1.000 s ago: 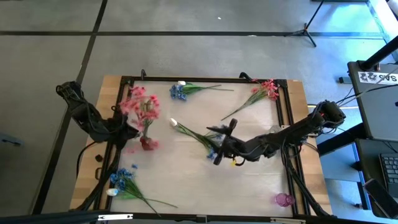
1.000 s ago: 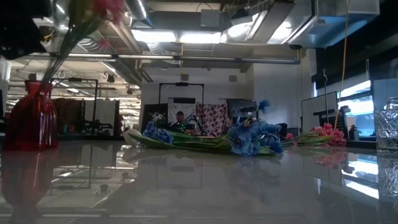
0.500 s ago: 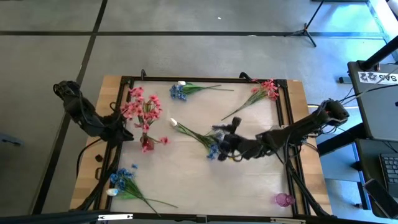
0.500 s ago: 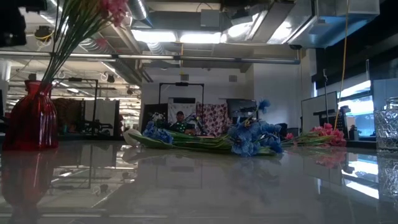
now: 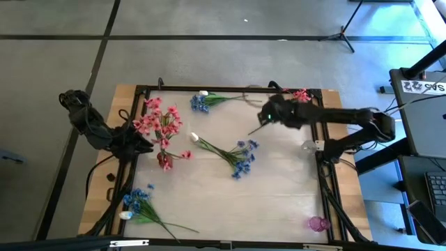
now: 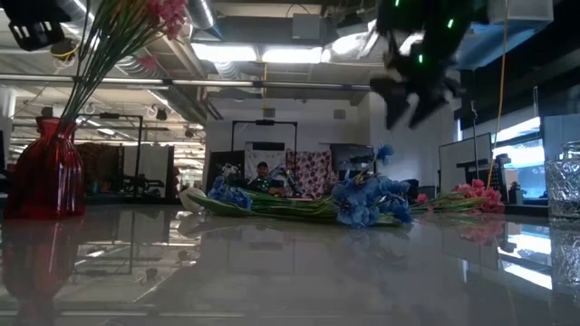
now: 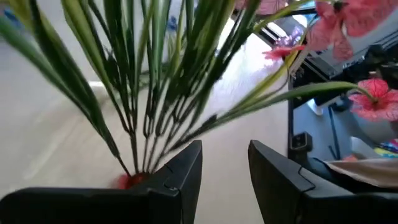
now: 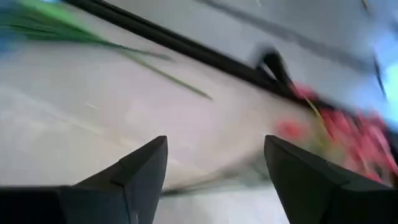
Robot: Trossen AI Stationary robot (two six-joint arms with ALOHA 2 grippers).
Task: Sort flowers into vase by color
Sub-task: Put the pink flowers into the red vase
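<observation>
Now right gripper [image 5: 267,113] held wide and empty above pink sprig [image 5: 293,102] at far right, left gripper [image 5: 144,139] parted, empty, beside red vase [image 5: 165,161] of pink flowers [image 5: 159,119].

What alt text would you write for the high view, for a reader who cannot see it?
Seen from above, a red vase of pink flowers stands at the table's left beside the left gripper, while the right gripper, jaws open, hangs over a pink sprig at the far right. Blue sprigs lie at the centre, far edge and near left.
</observation>
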